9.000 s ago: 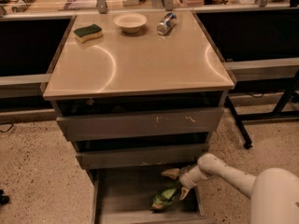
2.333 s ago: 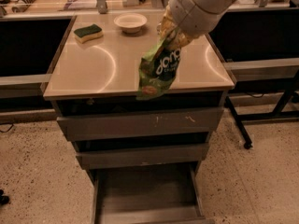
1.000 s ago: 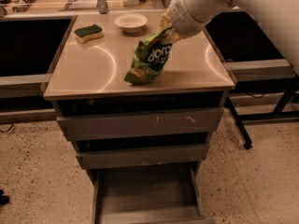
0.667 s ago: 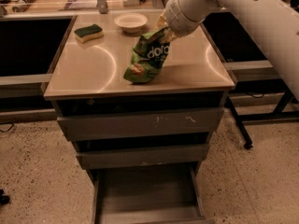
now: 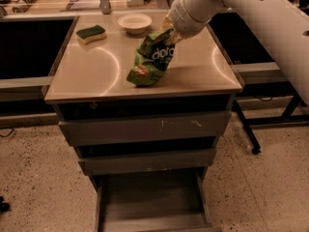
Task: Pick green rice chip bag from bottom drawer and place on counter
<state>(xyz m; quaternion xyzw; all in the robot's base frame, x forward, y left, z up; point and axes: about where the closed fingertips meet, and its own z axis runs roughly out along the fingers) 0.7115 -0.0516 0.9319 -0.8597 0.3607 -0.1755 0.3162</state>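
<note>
The green rice chip bag (image 5: 150, 59) stands tilted on the counter (image 5: 96, 71), its bottom end touching the tan top near the middle. My gripper (image 5: 170, 29) holds the bag's upper corner from the right, at the end of the white arm (image 5: 251, 13) that reaches in from the upper right. The bottom drawer (image 5: 149, 202) is pulled open below, and its dark flat inside holds nothing.
A green-topped yellow sponge (image 5: 91, 34) and a white bowl (image 5: 134, 22) sit at the back of the counter. Two grey drawers (image 5: 145, 129) are shut above the open one. Dark desk frames stand left and right, a black table leg (image 5: 246, 129) at the right.
The bag came up out of the bottom drawer, over the counter, and has been lowered leftward until its bottom rests on the top. The drawer stays open.
</note>
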